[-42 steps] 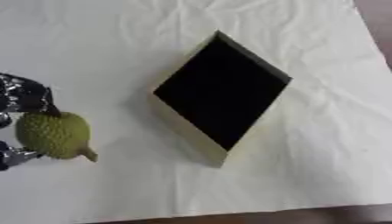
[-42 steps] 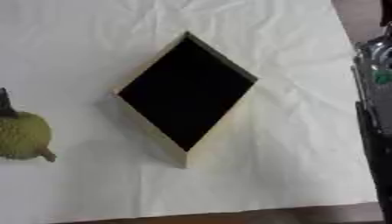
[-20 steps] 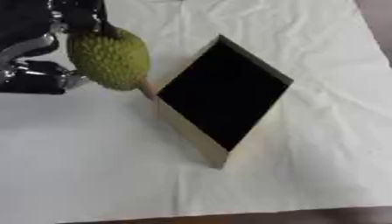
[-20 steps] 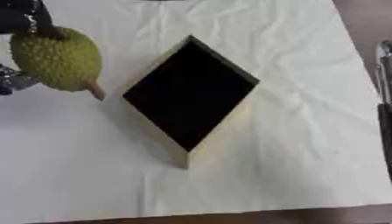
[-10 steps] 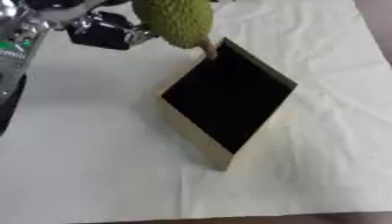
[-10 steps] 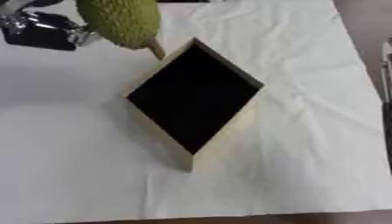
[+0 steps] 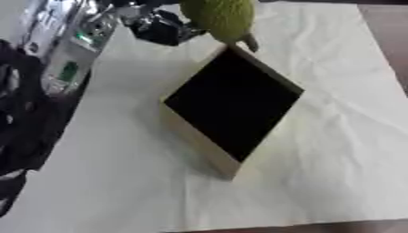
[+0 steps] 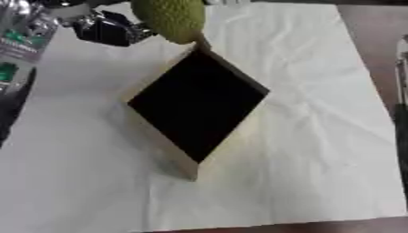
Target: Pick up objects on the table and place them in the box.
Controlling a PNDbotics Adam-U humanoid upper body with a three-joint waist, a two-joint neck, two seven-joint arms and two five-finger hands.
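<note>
White cloth [image 7: 334, 136] is covering the table as the left hand [image 7: 163, 27] is carrying the bumpy green jackfruit-like fruit [image 7: 221, 16], fingers seemingly curled round it. Hanging stem-down, it's over the far corner of the open cardboard box with black interior [image 7: 232, 105], just right of the fingers.

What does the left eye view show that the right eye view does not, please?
The left eye view shows more of the robot's left arm down its left edge than the right eye view does. Only the right eye view shows a dark upright part at its right edge, probably the robot's right arm; no hand is visible there. Both show the green bumpy fruit held up over the far corner of the box, the left robot hand beside the fruit, with its fingers too blurred to read, and the white cloth under the box.
</note>
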